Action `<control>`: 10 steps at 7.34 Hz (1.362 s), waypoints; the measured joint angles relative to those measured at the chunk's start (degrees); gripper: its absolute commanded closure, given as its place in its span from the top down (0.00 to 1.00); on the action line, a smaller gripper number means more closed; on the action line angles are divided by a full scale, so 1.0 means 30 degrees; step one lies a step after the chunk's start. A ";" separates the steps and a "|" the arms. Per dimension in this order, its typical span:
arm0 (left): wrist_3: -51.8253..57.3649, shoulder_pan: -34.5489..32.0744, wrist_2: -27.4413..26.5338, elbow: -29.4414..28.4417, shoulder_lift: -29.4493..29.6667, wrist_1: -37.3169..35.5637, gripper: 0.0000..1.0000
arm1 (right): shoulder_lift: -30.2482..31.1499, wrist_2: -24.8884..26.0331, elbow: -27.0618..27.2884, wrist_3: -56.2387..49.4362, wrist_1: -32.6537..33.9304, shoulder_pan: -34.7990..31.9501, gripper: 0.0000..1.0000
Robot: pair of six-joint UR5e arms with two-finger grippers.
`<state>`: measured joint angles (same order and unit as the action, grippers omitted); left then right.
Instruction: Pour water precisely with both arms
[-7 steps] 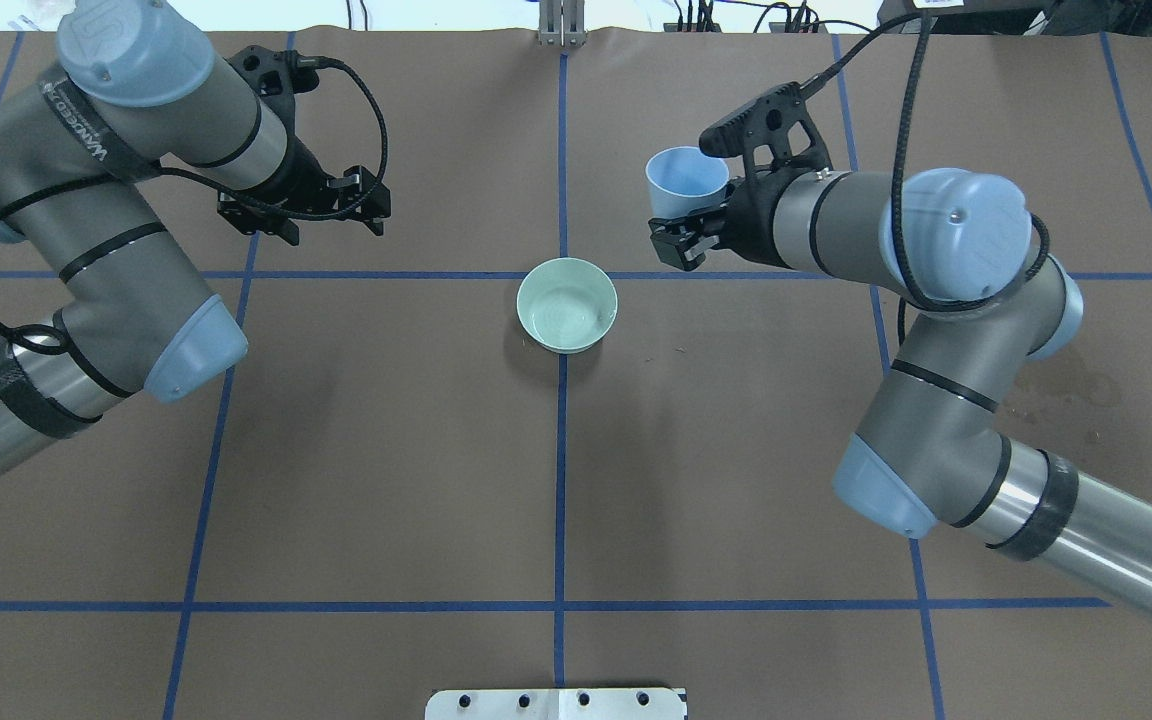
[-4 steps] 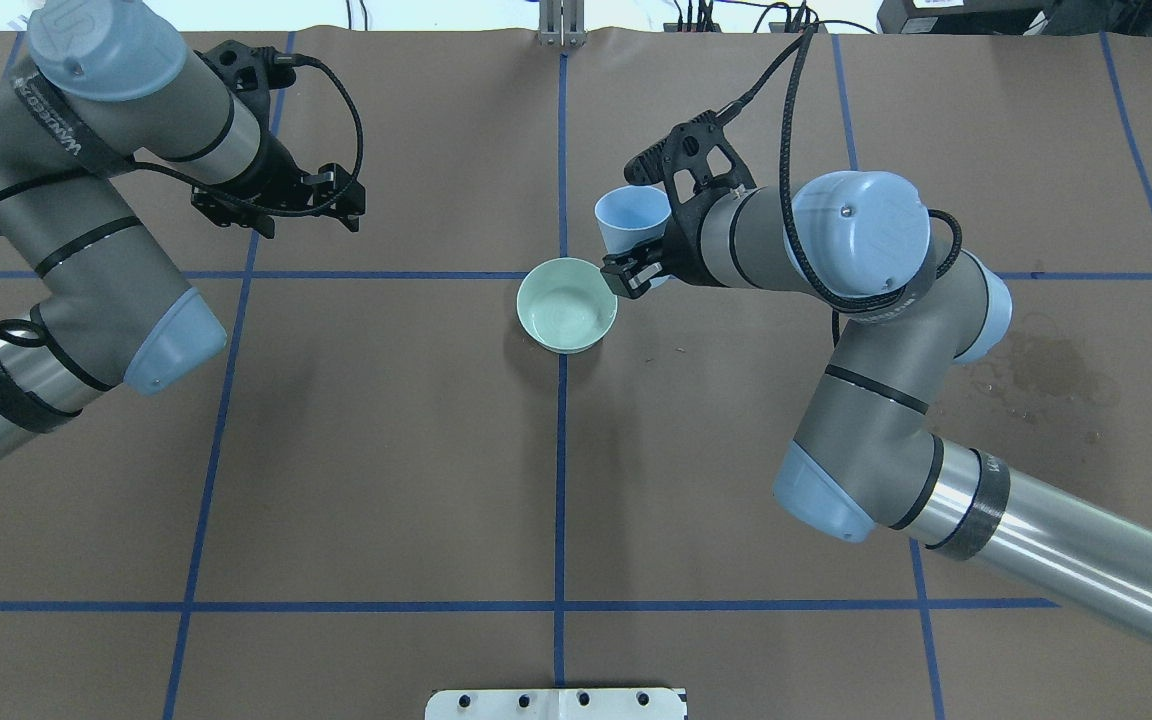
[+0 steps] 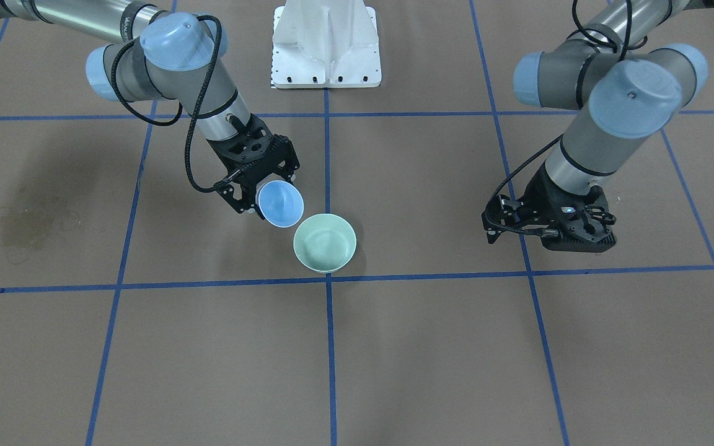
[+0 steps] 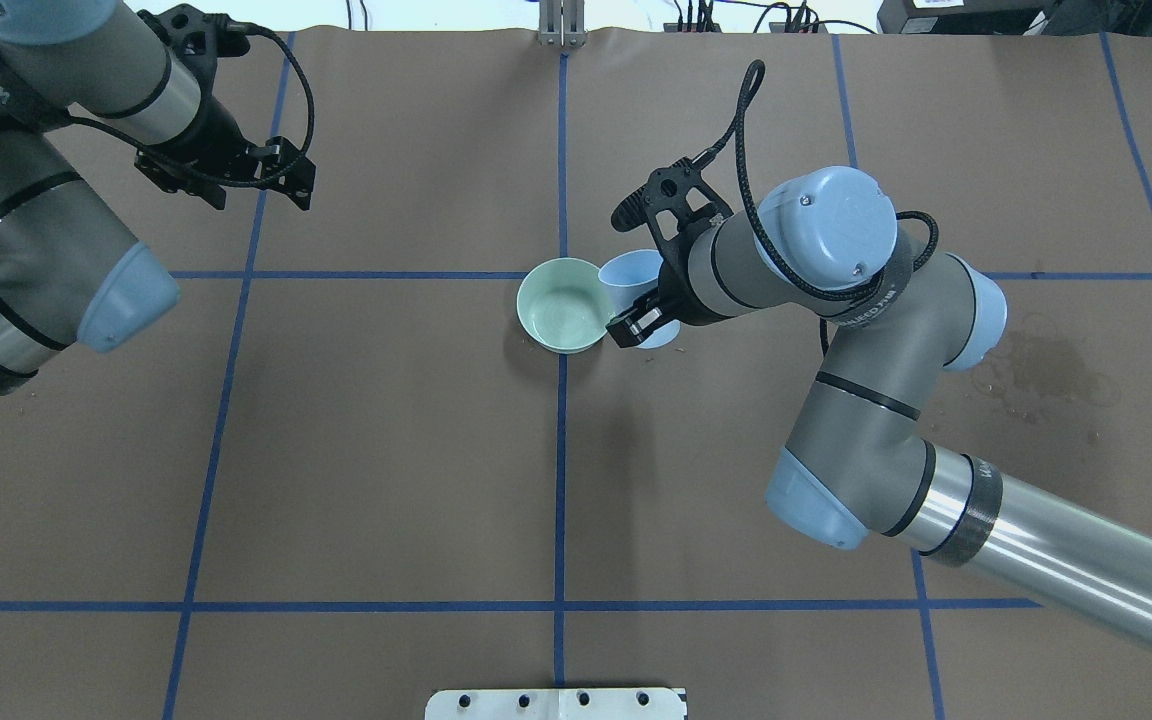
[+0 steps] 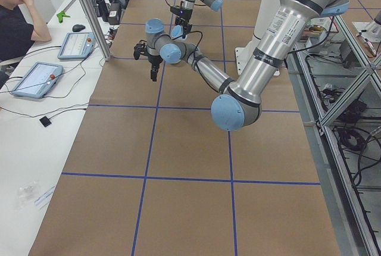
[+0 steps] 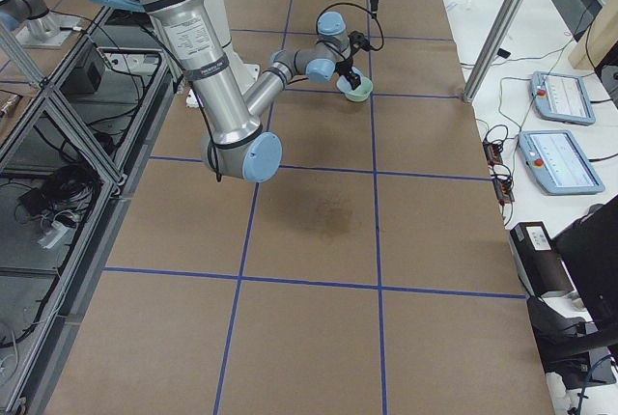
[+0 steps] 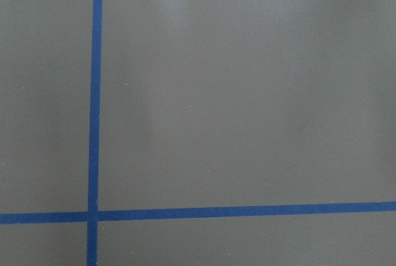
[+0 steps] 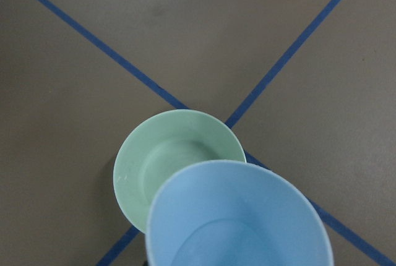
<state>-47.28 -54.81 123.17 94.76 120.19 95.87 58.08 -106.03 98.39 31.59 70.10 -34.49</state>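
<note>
My right gripper (image 4: 642,322) is shut on a light-blue cup (image 4: 633,279). The cup hangs just right of a pale green bowl (image 4: 558,318) standing at the table's middle. The cup (image 3: 281,204) is tilted, its mouth leaning toward the bowl (image 3: 325,243). In the right wrist view the cup's rim (image 8: 241,216) overlaps the near edge of the bowl (image 8: 170,161). I cannot make out the water in either vessel. My left gripper (image 4: 261,190) hovers far to the left over bare table, open and holding nothing. It shows again as the right-hand gripper in the front view.
A dark wet stain (image 4: 1046,365) marks the brown table cover on the right side. The white pedestal (image 3: 326,43) sits at the robot's edge. Blue tape lines (image 7: 93,124) grid the surface. A person (image 5: 15,24) sits at the side desk beside tablets.
The right arm carried the cup left and nearer, from behind the bowl to right beside its rim, tilting it. The left arm drew back toward the far left corner.
</note>
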 measured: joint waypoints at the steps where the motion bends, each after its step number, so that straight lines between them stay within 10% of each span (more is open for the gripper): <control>1: 0.0692 -0.0305 0.0381 0.0048 -0.0058 -0.0379 1.00 | -0.0240 -0.0156 0.0028 -0.0555 0.1111 0.0033 0.00; 10: 0.1169 -0.0577 0.0662 0.0960 -0.1056 -0.0639 1.00 | -0.3839 -0.1213 -0.2849 -0.2185 0.6560 0.0511 0.00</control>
<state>-43.77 -56.54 125.16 97.64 117.02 93.96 46.56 -109.67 89.84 25.04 89.78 -32.96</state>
